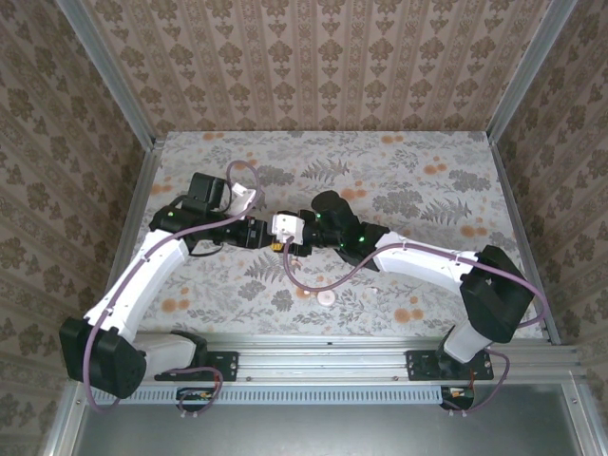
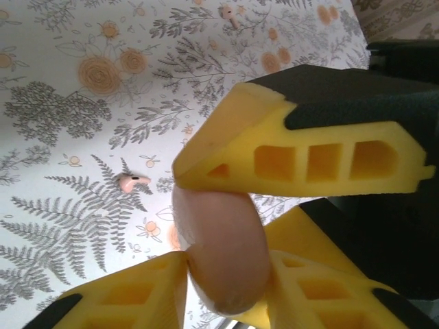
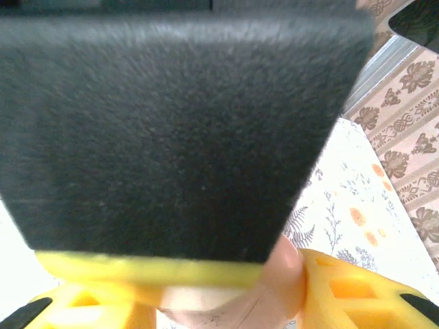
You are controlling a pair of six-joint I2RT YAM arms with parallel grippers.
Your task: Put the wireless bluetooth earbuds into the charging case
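Observation:
The salmon-pink charging case (image 2: 221, 255) hangs in the air between both grippers above the middle of the table. My left gripper (image 2: 180, 214) is shut on it, one yellow finger on its left and one on its right. My right gripper (image 3: 206, 301) also clamps the case (image 3: 274, 291) between its yellow fingers (image 3: 336, 291). In the top view the two grippers meet tip to tip, left (image 1: 274, 237) and right (image 1: 298, 243). One earbud (image 2: 132, 181) lies on the cloth under the case. Another earbud (image 2: 230, 14) lies farther off. A pale earbud (image 1: 325, 296) rests near the front edge.
The floral tablecloth (image 1: 399, 180) covers the table. Patterned walls and metal frame posts (image 1: 518, 76) close in the back and sides. A metal rail (image 1: 323, 356) runs along the near edge. The left gripper's black finger back (image 3: 178, 123) blocks most of the right wrist view.

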